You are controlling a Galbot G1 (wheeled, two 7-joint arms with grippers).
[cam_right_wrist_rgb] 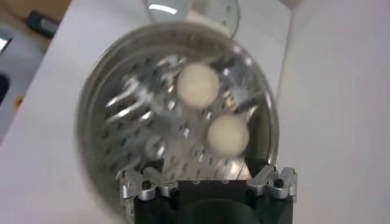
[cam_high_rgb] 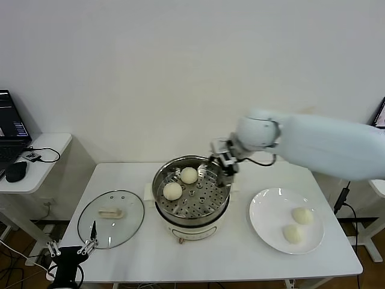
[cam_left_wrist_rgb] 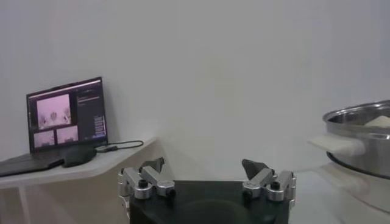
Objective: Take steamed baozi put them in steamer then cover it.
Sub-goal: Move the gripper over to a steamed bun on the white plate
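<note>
Two cream-white round buns (cam_high_rgb: 180, 183) inside shiny steel steamer (cam_high_rgb: 191, 195), right end effector (cam_high_rgb: 222, 167) spread wide at its rim, left end effector (cam_high_rgb: 71, 247) wide, parked above table corner

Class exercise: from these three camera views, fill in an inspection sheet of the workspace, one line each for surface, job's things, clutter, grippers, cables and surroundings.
Surface: white table, nothing spilled.
Job's things: steamer at table centre, two baozi on its perforated tray; two more baozi on the white plate to the robot's right; glass cover lying flat to the steamer's left, handle up.
Clutter: nothing seen on the table.
Grippers: right gripper open and empty over the steamer's right rim; left gripper open and empty, well above the table's near left corner.
Cables: black cable on the side desk; another by the right table leg.
Surroundings: white wall, side desk with laptop and mouse.
</note>
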